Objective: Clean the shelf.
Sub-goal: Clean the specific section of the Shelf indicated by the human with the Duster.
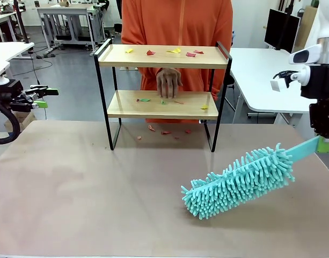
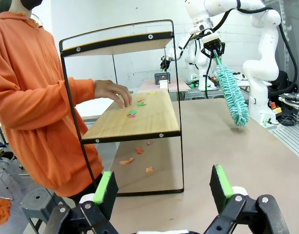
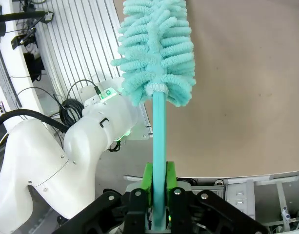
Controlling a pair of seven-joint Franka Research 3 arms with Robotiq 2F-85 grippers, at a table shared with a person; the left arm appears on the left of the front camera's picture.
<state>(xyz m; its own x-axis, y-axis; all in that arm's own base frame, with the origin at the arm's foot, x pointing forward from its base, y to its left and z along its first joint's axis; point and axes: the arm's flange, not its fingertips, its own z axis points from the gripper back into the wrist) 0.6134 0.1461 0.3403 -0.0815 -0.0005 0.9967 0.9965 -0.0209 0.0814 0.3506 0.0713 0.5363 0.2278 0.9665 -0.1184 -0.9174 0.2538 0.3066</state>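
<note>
right arm pose: right gripper (image 1: 321, 144) at 3 o'clock of the front view, fingers pointing down, green pads pinching the flat handle of the duster (image 1: 239, 180)
duster: slants from the gripper down toward 8 o'clock, fluffy head low over the bench (image 1: 100, 188); cannot tell if it touches
left arm pose: left gripper (image 1: 46, 98) at 9 o'clock, off the bench edge, fingers level, aimed at the shelf (image 1: 161, 56), spread wide, holding nothing
person's hand (image 1: 168, 81): palm down, fingers on the lower board
shelf place: 12 o'clock, far bench edge, upright, just in front of the person
shelf look: two light wood boards, thin black metal frame, raised side rails
scraps (image 1: 151, 52): small red, yellow, green paper bits on both boards and on the bench beneath
duster material: teal chenille noodles, smooth teal plastic handle
</note>
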